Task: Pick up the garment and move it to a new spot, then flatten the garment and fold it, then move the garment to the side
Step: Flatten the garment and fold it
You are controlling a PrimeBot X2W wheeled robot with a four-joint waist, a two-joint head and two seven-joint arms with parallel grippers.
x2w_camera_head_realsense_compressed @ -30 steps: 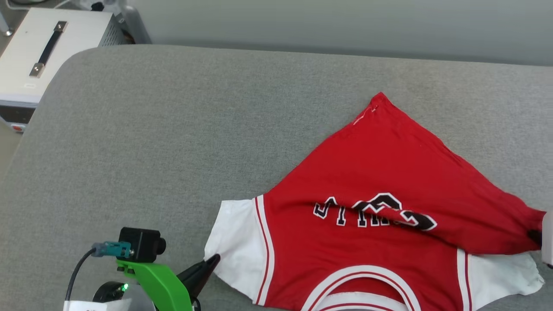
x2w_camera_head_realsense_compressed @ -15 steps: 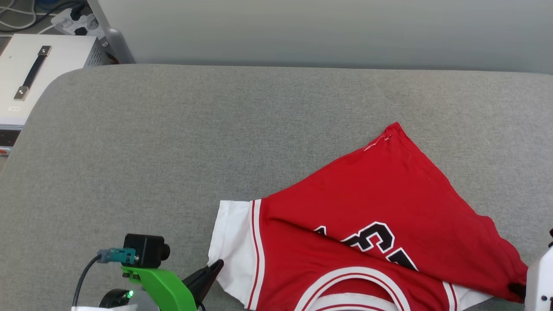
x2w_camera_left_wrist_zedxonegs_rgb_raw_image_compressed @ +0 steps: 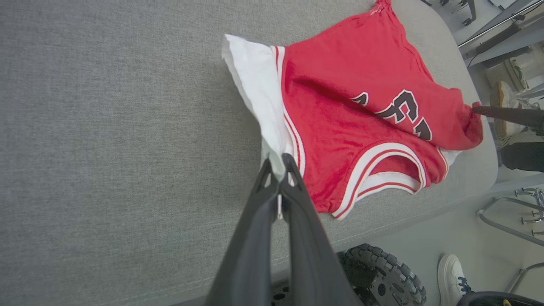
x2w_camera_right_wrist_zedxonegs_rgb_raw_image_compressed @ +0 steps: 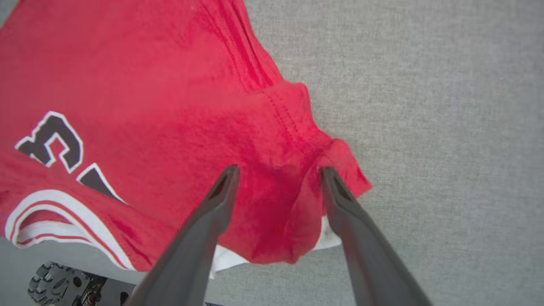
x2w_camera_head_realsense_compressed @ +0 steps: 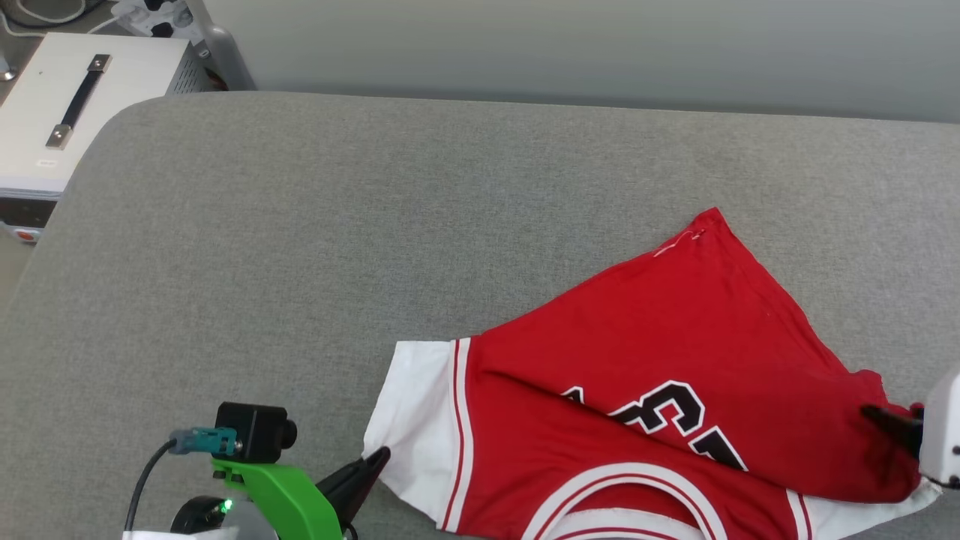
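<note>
Found shirt point(x2w_camera_head_realsense_compressed: 660, 337) rumpled on grey table point(x2w_camera_head_realsense_compressed: 300, 262), right of centre, one red flap lapped across lettering. Left gripper point(x2w_camera_left_wrist_zedxonegs_rgb_raw_image_compressed: 278, 163) pinched on white sleeve; right gripper point(x2w_camera_right_wrist_zedxonegs_rgb_raw_image_compressed: 278, 172) spread astride red hem corner. Probably mid-flattening; fold and sideways move outstanding.

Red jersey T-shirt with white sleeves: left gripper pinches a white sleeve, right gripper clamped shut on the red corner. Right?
No: the right wrist view shows the right gripper open, fingers straddling a corner of the red jersey T-shirt. The left gripper does pinch the white sleeve.
</note>
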